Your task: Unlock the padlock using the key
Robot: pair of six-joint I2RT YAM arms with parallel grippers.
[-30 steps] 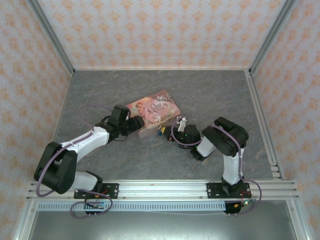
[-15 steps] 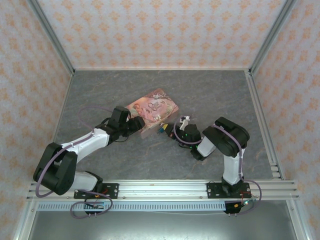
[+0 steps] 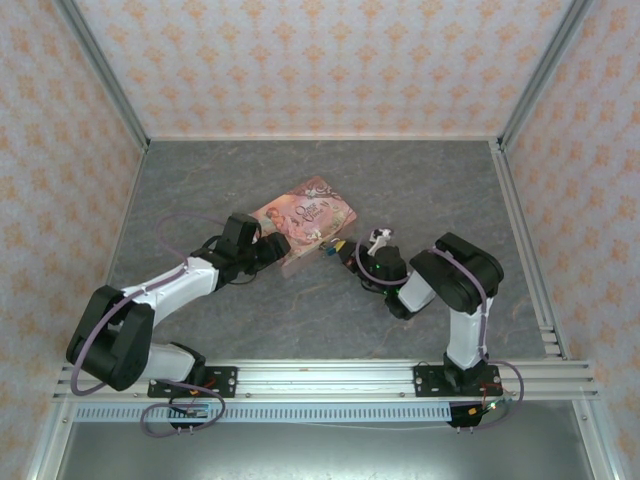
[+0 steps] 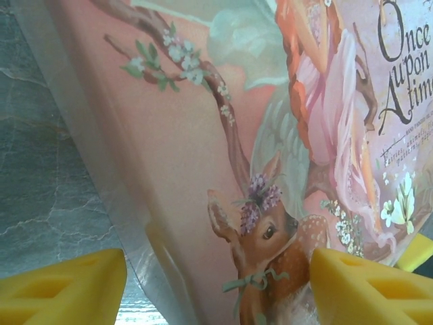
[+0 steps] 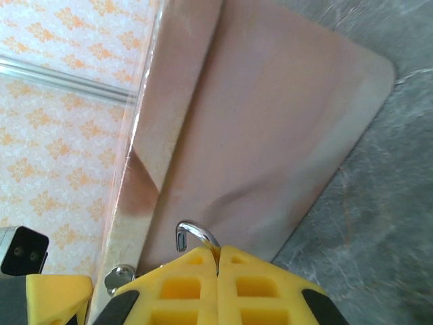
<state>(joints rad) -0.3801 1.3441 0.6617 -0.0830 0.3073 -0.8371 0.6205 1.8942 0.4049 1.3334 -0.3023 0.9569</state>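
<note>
The padlock [image 3: 328,251] is a tiny blue speck in the top view, against the near long side of the pink tin [image 3: 305,215], just in front of my right gripper [image 5: 218,256]. On that wrist's camera my yellow fingers are pressed together. A small curved metal loop [image 5: 195,231] pokes out right at their tips, beside the tin's wall. I take it for the shackle, but the lock's body is hidden. I cannot make out the key, or tell whether anything is pinched in the seam.

My left gripper [image 4: 218,281] is spread wide, one finger on each side of the tin's end. I cannot tell whether the pads press on it.

I judge the step to be the key work at the lock itself, with the shackle now visibly sprung. Next, the tin needs bracing, and my right gripper needs to draw away and open without dragging the lock along the grey table [image 3: 420,190].
</note>
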